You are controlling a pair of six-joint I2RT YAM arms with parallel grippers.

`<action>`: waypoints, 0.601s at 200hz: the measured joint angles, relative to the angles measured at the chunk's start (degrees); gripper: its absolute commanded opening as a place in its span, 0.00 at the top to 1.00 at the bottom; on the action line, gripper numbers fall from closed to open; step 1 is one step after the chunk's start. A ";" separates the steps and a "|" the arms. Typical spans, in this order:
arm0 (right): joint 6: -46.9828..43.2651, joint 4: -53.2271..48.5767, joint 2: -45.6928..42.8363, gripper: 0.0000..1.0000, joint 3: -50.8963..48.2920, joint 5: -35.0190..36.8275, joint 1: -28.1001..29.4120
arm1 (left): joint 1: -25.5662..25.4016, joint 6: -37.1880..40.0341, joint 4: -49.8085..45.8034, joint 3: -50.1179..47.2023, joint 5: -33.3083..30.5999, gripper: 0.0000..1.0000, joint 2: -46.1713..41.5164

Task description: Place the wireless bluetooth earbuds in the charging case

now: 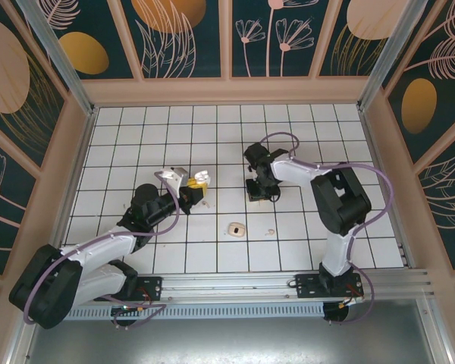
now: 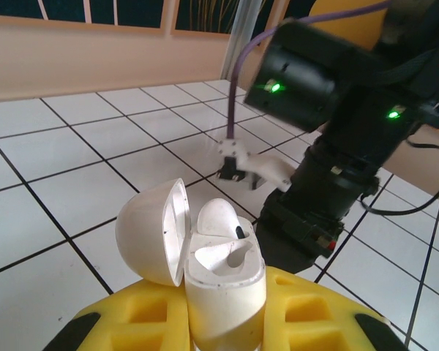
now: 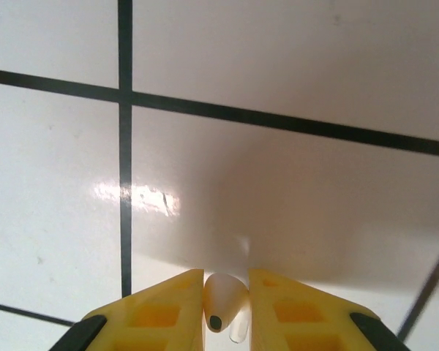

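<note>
The white charging case (image 2: pixel 227 292) stands upright between the yellow fingers (image 2: pixel 143 318) of my left gripper (image 2: pixel 225 322), which is shut on it. Its lid (image 2: pixel 146 230) hangs open to the left. One white earbud (image 2: pixel 218 218) sits in the far slot; the near slot (image 2: pixel 238 252) is bare. From above, the left gripper (image 1: pixel 197 184) holds the case (image 1: pixel 202 177) left of centre. My right gripper (image 3: pixel 227 296) is shut on the other earbud (image 3: pixel 221 303), low over the tiles, with its dark-tipped end facing the camera. The right gripper (image 1: pixel 258 193) points down a little to the right of the case.
A small pale oval piece with a dark centre (image 1: pixel 236 228) lies on the tiles nearer the arms, with a tiny white speck (image 1: pixel 270 231) to its right. The right arm's black wrist (image 2: pixel 329 168) stands to the right of the case. Wooden walls (image 1: pixel 227 91) ring the tiled floor.
</note>
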 measured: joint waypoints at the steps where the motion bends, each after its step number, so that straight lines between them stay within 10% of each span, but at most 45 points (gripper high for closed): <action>1: 0.04 0.15 -0.17 0.80 -0.13 0.07 0.00 | 0.00 0.02 0.00 0.00 0.00 0.88 0.09; 120: 6.38 24.81 -27.30 0.81 -20.11 0.50 0.00 | -3.06 1.70 5.38 11.13 6.86 0.89 17.44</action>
